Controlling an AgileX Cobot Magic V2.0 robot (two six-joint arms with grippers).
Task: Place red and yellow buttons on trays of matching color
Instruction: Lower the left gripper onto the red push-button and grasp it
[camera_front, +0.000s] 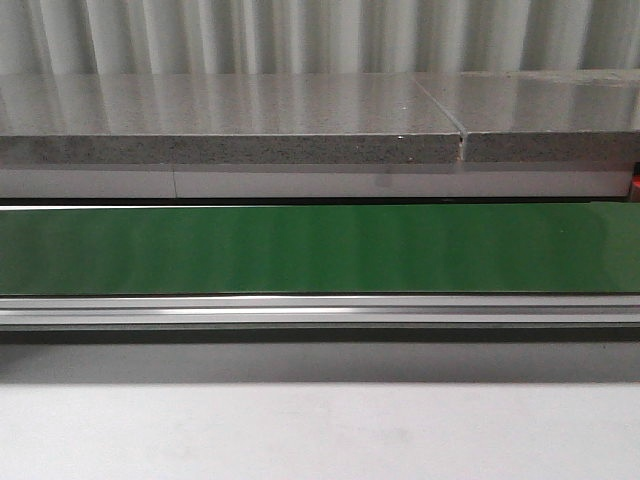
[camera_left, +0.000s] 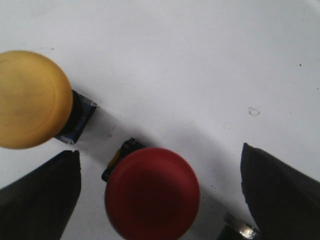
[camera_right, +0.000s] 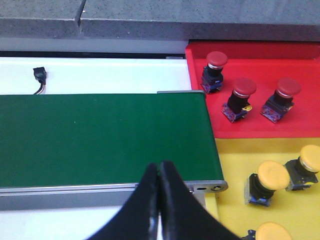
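Red button (camera_left: 152, 194), cap toward camera

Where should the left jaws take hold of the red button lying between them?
Probably by the red button under its mushroom cap, at the dark base, coming from above: it lies tilted on the white surface, between the open left gripper jaws, and the domed cap looks slippery.

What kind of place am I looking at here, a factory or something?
Probably a lab or workshop mock-up of a factory sorting line. A green conveyor belt runs across the bench, and at its end sit a red tray and a yellow tray holding push buttons of matching colours, like this red button.
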